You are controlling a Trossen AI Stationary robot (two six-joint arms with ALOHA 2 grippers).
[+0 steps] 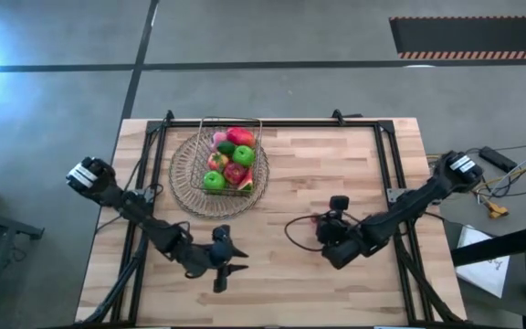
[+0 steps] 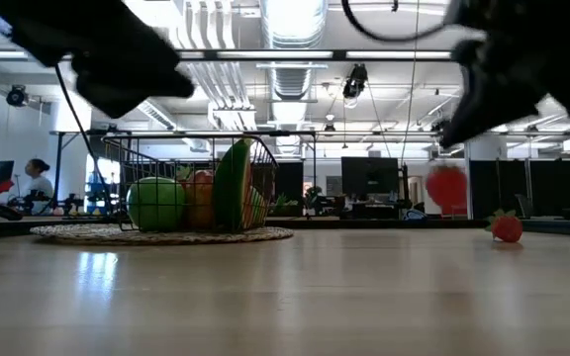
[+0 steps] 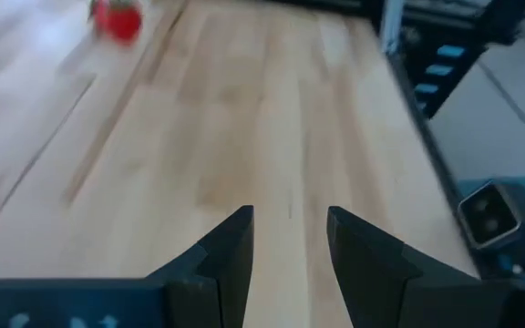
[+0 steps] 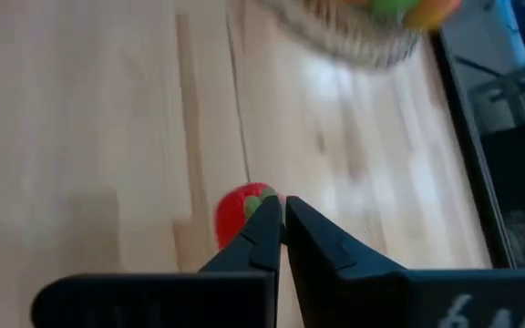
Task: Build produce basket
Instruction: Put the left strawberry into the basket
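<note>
The wire basket [image 1: 229, 151] stands on a round woven mat [image 1: 185, 178] toward the table's far left. It holds green apples, a red apple and other toy produce [image 2: 181, 201]. My right gripper [image 4: 279, 202] hovers over the table's middle right [image 1: 321, 228], shut on a small red berry [image 4: 240, 217] that hangs in the air [image 2: 446, 187]. A second red berry [image 2: 506, 227] lies on the table, and it also shows in the left wrist view [image 3: 117, 18]. My left gripper [image 1: 237, 259] is open near the table's front centre, empty [image 3: 290, 219]. My right gripper pinches the red berry by its green leafy top [image 4: 261, 194], at the very ends of the two fingers. The fingers slant downward onto it. The berry is lifted clear of the table and hangs below the fingertips [image 2: 446, 187].
A black frame [image 1: 386, 155] runs along the table's far and side edges. Bare wood lies between the two grippers and the mat. Beyond the table, the low view shows a room with screens and a person [image 2: 38, 181] far off at the left.
</note>
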